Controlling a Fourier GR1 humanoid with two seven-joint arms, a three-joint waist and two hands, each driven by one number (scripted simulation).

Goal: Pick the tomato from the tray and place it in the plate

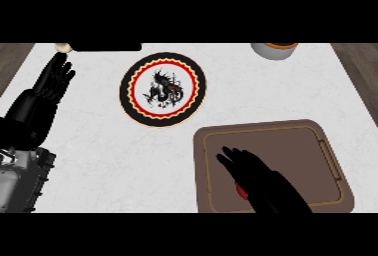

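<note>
The right robot hand (258, 177) lies over the brown tray (310, 145) in the lower right of the frame, its fingers stretched out and spread toward the upper left, not curled round anything. The tomato (241, 190) shows only as a small red sliver at the hand's left edge, low on the tray, mostly hidden beneath the palm.

The main risk is the grasp itself. With the tomato tucked under the palm rather than between thumb and fingers, closing now could squeeze it sideways so that it rolls across the tray. Because so little of it shows, its exact position is hard to judge.

The plate (162, 90) with its dark dragon pattern sits in the upper middle of the frame on the white desk (96, 140), apart from the tray, so a poorly seated tomato could slip during the carry. The left robot hand (53, 80) rests open at the upper left, fingers up.
</note>
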